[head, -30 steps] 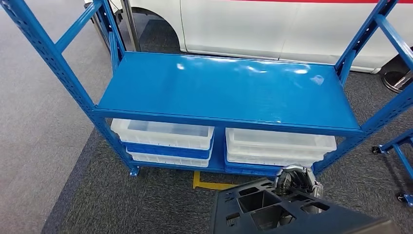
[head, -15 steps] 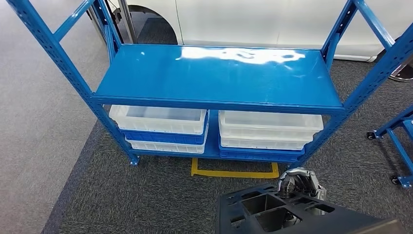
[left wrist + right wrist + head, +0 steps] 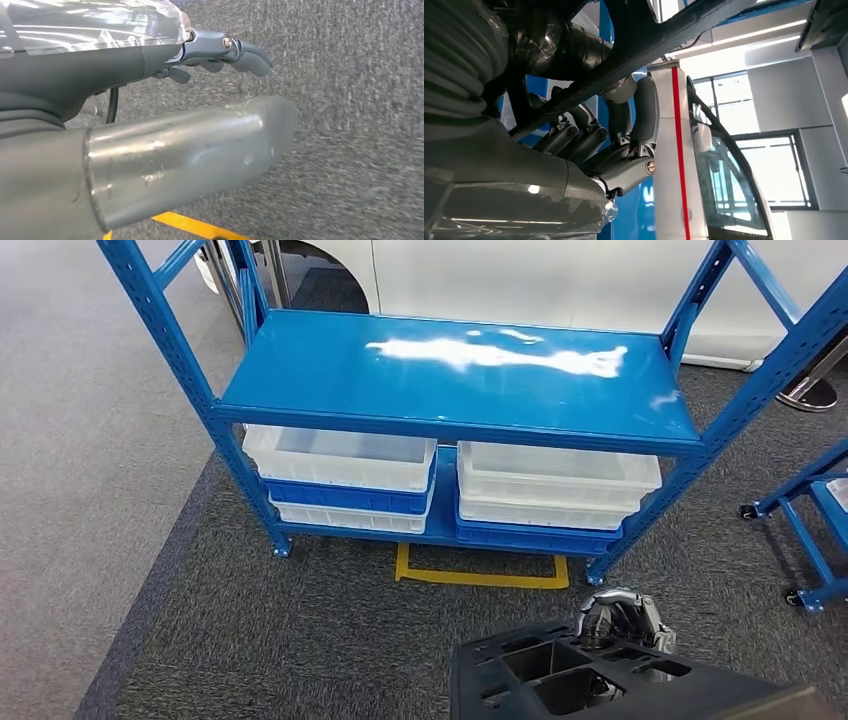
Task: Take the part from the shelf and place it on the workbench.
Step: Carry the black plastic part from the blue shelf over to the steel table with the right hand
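The part (image 3: 560, 680) is a black moulded piece with several square pockets, low in the head view. My right hand (image 3: 620, 618) grips its far edge. In the right wrist view the hand's fingers (image 3: 624, 145) curl around a black rib of the part (image 3: 659, 35). My left hand (image 3: 200, 55) hangs over grey carpet in the left wrist view, fingers stretched out and holding nothing. The blue shelf (image 3: 460, 370) stands ahead of me with a bare top board.
White and blue bins (image 3: 340, 458) (image 3: 556, 480) are stacked on the shelf's lower level. A yellow floor marking (image 3: 480, 578) lies on the carpet before it. A white vehicle (image 3: 540, 280) stands behind. Another blue wheeled frame (image 3: 815, 530) is at the right.
The whole view has shifted: the shelf now sits a little farther off and more of the carpet shows, so the camera has moved. My right hand still holds the part the same way.
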